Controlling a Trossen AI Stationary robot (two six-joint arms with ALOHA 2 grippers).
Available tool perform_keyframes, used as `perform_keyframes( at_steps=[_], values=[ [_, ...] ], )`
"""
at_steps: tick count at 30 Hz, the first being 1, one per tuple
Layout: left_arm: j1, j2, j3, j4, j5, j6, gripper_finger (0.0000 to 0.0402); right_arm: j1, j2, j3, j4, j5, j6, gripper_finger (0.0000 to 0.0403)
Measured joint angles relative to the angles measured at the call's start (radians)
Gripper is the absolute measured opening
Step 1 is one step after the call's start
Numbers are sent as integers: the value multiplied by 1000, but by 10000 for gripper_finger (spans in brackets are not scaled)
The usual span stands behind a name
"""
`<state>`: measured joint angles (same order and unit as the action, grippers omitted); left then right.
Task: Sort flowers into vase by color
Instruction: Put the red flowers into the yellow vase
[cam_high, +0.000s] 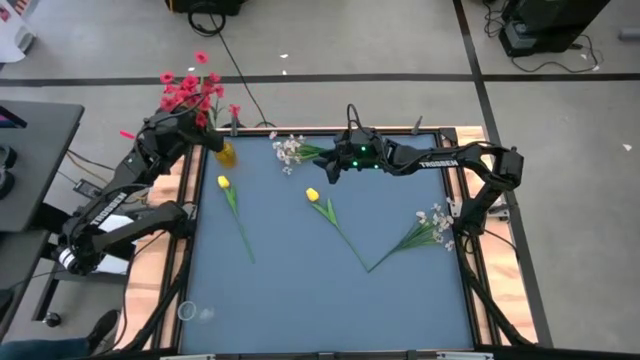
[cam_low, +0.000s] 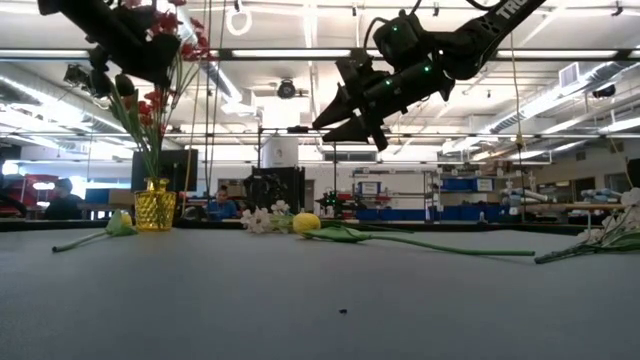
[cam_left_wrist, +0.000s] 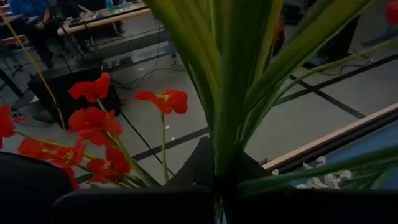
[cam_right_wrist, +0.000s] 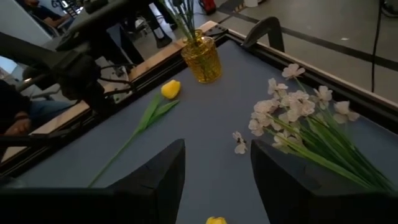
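2 grippers: left gripper (cam_high: 196, 128) clamps red-blossomed green stems (cam_high: 190, 92) above yellow glass vase (cam_high: 227, 154); right gripper (cam_high: 327, 167) hovers over the middle of the table's far side, open, empty.

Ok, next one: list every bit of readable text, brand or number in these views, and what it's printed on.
"TROSSEN" – white letters on the right arm's forearm link, high view.
White lettering on the left arm's link, high view – too blurred to read.
White letters on the arm link at the top right edge, low view – cut off, not readable.
Wrist views: no text visible.
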<state>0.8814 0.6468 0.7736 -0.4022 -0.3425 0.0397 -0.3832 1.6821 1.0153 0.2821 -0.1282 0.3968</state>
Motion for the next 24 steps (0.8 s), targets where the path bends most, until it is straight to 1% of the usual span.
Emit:
perform_keyframes(
  at_steps=[7,14,19,24],
  values=[
    [14,0,-59,11,-4,-61,13,-1,0,0,0,-1,2,191],
    [32,1,-123,10,-4,-146,21,-1,0,0,-14,27,65,191],
    [32,1,-127,3,-12,-167,52,-2,0,0,-54,29,72,207],
    [32,1,-127,3,-20,-177,105,-2,0,0,-60,32,70,240]
  ],
)
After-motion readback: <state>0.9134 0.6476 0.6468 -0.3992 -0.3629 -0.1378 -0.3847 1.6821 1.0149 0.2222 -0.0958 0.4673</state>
